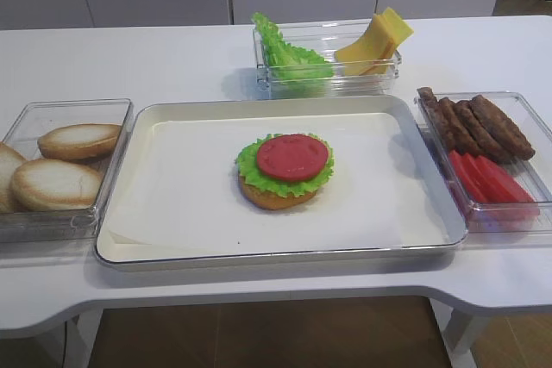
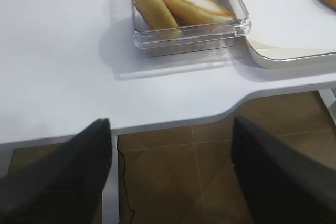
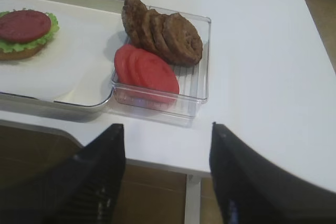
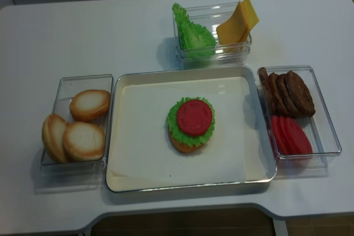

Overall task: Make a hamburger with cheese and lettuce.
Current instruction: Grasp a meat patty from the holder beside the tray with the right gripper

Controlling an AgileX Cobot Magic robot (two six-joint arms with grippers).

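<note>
Burger point(image 1: 285, 170) mid-tray stands at bun, lettuce point(image 1: 247, 171), tomato; I judge patty next, so my right gripper point(image 3: 167, 145), jaws wide and empty near the table edge, must reach patties point(image 3: 163, 32); left gripper point(image 2: 172, 150) likewise wide, idle.

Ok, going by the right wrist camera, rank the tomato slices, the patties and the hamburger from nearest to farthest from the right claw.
1. The tomato slices, front of the clear box just ahead of the open right claw.
2. The patties, standing behind them in the same box.
3. The hamburger, far left in the view, on the tray.
</note>
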